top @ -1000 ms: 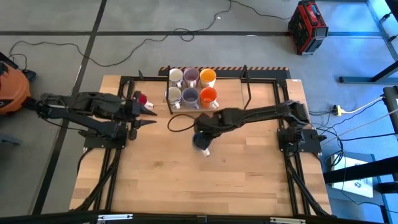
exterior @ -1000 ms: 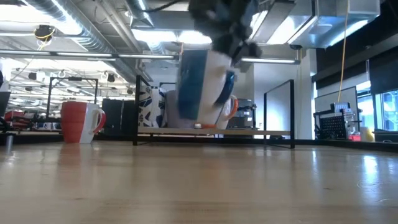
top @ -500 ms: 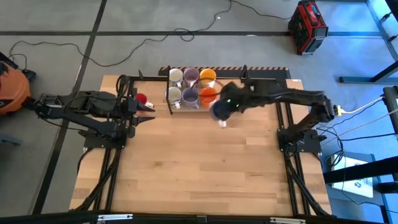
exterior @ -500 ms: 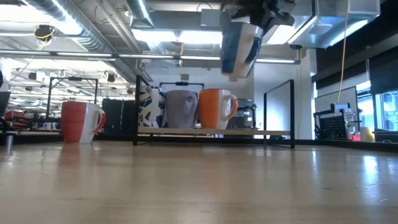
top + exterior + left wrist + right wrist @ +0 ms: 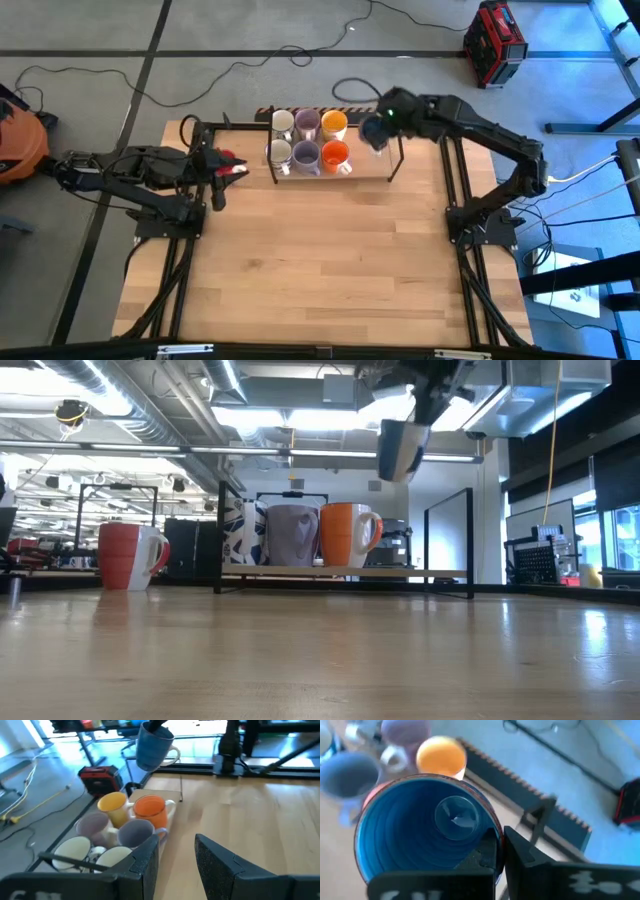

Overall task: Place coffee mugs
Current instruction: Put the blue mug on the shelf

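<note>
Right wrist view: the right gripper (image 5: 499, 851) pinches the blue mug's (image 5: 427, 836) rim — held in the air beside the six racked mugs (image 5: 307, 141). Left gripper (image 5: 226, 178) spread, near the red mug (image 5: 227, 160).

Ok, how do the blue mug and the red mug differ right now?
The blue mug hangs in the air, clamped at its rim by the right tool; the red mug stands on the table. Blue is beside the six grouped mugs' right end, red off to their left, near the open left tool. Both are upright, handled mugs.
</note>
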`<state>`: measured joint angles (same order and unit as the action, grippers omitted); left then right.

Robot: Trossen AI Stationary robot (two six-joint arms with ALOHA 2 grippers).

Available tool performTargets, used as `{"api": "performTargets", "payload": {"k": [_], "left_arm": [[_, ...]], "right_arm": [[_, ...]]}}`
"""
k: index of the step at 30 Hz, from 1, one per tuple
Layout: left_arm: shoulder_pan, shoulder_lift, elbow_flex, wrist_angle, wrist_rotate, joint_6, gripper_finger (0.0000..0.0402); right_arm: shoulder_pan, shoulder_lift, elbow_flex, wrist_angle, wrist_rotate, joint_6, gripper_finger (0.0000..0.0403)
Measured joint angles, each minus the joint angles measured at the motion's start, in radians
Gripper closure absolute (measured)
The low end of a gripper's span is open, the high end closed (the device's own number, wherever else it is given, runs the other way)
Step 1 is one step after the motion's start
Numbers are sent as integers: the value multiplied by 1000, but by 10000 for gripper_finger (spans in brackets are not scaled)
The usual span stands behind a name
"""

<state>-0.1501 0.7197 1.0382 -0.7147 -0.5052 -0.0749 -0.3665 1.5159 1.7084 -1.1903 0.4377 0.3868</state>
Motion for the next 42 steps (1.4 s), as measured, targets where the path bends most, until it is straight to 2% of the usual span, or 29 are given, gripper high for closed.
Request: {"api": "performTargets", "payload": {"k": [3,7,12,15,33,42], "left_arm": [[0,0,0,-1,-31,-54,281],[0,2,0,-1,-68,-127,281],[0,2,0,-1,-79,-159,281],[0,6,0,-1,-81,-161,281],[0,8,0,-2,-86,-159,281],[0,8,0,-2,-79,-132,281]], "right_arm": [[-70,26,0,82,-12,-121,403],[-177,68,0,102,-62,-231,403],[-280,124,-1,113,-108,-289,403],[-317,159,0,144,-182,-295,403],[-328,338,0,173,-226,-290,403],[-328,393,0,191,-283,-260,403]]}}
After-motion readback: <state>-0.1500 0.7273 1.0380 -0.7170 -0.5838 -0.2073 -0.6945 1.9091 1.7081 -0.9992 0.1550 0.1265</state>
